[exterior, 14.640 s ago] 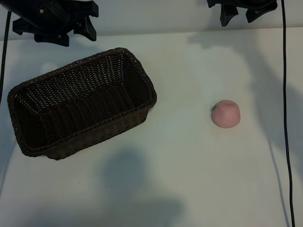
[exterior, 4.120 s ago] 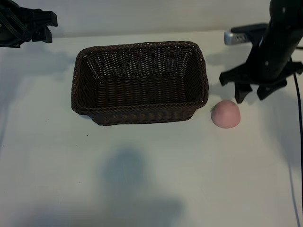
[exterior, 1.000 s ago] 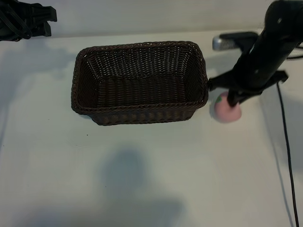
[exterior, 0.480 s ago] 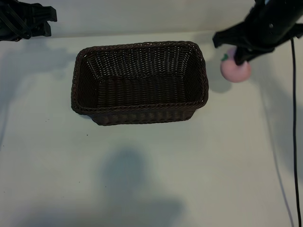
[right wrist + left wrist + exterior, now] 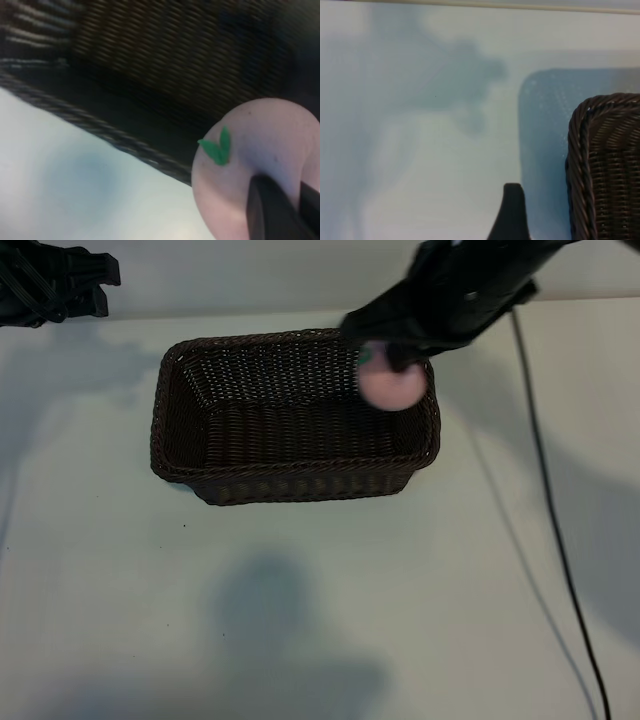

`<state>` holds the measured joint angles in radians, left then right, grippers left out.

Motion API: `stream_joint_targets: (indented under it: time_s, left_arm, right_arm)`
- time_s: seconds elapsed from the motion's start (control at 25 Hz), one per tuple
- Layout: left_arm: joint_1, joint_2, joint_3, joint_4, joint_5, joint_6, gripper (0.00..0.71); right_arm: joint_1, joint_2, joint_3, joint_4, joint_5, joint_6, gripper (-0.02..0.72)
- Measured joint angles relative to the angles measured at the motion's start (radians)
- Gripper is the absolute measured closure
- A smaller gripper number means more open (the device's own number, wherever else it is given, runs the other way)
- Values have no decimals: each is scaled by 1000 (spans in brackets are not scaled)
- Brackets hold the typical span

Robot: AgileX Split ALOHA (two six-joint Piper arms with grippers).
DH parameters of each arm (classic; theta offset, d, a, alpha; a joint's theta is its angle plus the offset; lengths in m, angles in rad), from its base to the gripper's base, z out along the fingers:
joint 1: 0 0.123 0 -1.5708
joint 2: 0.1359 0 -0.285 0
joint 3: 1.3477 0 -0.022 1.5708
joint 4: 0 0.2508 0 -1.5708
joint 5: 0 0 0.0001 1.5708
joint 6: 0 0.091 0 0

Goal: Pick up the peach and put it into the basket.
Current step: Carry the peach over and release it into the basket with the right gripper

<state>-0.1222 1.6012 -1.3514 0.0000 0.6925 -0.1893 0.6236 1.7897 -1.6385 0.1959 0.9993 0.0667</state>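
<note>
The pale-pink peach with its green stem bit hangs in the air over the right end of the dark-brown wicker basket. My right gripper is shut on it from above. In the right wrist view the peach fills the near corner, a dark finger presses against it, and the basket's rim runs below. My left gripper is parked at the far left corner, apart from the basket. One left finger shows beside the basket's corner.
The right arm's black cable trails across the white table on the right side. The table's far edge and a pale wall run behind the basket.
My right gripper has lifted the peach off the table right of the basket and carried it left, over the basket's right end. The left arm has moved to the left.
</note>
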Motion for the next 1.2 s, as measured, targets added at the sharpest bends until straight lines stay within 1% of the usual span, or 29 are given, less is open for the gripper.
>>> stream_joint_targets:
  time_s: [0.16,0.36,0.48,0.92,1.2]
  left_arm:
    - [0,0,0,-13,-1,0,120]
    - [0,0,0,-91,-4,0,120]
    - [0,1,0,-116,-7,0,120]
    - [0,65,0,-128,-14,0,123]
    - [0,82,0,-157,-22,0,123]
  right_arm:
    - [43,45,0,4,-55,-3,660]
    - [54,122,0,2,-102,-16,660]
    - [54,153,0,1,-125,-24,660]
    - [54,233,-1,-39,-143,-31,660]
    - [54,234,-1,-42,-154,-31,660]
